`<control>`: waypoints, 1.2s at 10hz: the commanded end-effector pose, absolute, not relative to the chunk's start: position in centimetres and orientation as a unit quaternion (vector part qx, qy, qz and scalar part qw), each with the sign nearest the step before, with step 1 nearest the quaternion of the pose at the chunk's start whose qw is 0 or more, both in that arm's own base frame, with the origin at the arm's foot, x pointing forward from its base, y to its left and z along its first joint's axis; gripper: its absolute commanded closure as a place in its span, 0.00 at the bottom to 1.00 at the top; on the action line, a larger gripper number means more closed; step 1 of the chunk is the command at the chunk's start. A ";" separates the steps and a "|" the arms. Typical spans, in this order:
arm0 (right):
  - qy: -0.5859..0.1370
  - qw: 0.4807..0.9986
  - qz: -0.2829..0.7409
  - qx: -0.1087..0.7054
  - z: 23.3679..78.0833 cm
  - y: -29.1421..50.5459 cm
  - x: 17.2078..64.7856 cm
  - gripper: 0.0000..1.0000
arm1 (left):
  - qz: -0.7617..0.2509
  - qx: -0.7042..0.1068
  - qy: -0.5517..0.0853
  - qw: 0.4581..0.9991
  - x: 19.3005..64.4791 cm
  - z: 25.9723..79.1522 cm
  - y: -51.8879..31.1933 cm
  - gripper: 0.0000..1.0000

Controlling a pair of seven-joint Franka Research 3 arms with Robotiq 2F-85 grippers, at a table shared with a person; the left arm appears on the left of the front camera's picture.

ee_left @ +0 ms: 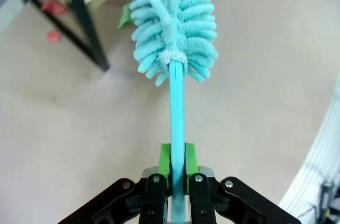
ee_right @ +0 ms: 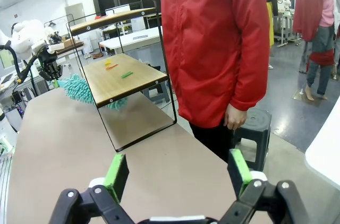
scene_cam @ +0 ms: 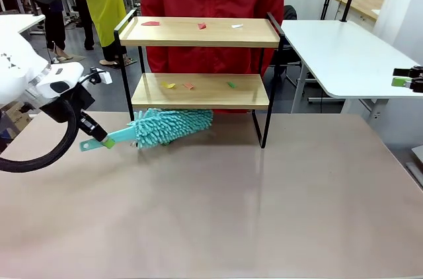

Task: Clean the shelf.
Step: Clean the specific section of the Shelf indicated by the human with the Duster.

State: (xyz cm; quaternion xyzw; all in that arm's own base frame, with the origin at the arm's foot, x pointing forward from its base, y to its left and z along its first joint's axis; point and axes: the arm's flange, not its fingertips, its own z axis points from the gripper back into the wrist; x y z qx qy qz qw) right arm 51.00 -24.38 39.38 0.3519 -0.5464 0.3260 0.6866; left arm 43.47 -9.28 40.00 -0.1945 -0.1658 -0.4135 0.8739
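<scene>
1. Left gripper point(ee_left: 177, 161): jaws are drawn narrow and clamped on the teal handle point(ee_left: 177, 107) of a chenille duster point(scene_cam: 173, 127). The handle is pinched between the green pads point(ee_left: 164, 160).
2. Straight ahead of these fingers, the fluffy head is held low over the beige table point(scene_cam: 231, 213). Its far part is tucked under the lower board of the shelf point(scene_cam: 198, 31).
3. The shelf is found just beyond the duster head, standing on the far part of the table. One black frame leg point(ee_left: 85, 27) is seen close beside the head.
4. Paper scraps are noted on both boards, above and beyond the left gripper. Two red point(scene_cam: 151, 23) and one white point(scene_cam: 236, 26) lie on top; yellow point(scene_cam: 170, 84), orange point(scene_cam: 189, 85) and green point(scene_cam: 231, 84) lie below.
5. Right gripper point(ee_right: 178, 173): jaws are spread wide, with nothing between them.
6. From this gripper the shelf is seen well apart, ahead and to one side.
7. A person in a red jacket point(ee_right: 212, 38) is seen ahead of the right gripper, standing behind the shelf with one hand point(ee_right: 234, 120) hanging down.
</scene>
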 end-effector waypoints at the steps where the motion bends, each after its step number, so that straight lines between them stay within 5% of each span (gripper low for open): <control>1: -0.548 0.685 0.327 0.351 39.7 -24.2 50.9 0.00 | -0.451 -0.248 -0.163 0.842 44.7 40.3 -8.2 0.87; 6: -0.548 0.685 0.327 0.351 39.7 -24.2 50.9 0.00 | -0.589 -0.222 -0.091 0.772 44.4 43.2 -5.9 0.87; 8: -0.548 0.685 0.327 0.351 39.7 -24.2 50.9 0.00 | -0.605 -0.144 -0.087 0.778 41.8 48.2 -4.6 0.87; 12: -0.548 0.685 0.327 0.351 39.7 -24.2 50.9 0.00 | -0.586 0.034 0.019 0.809 37.0 57.9 -1.6 0.87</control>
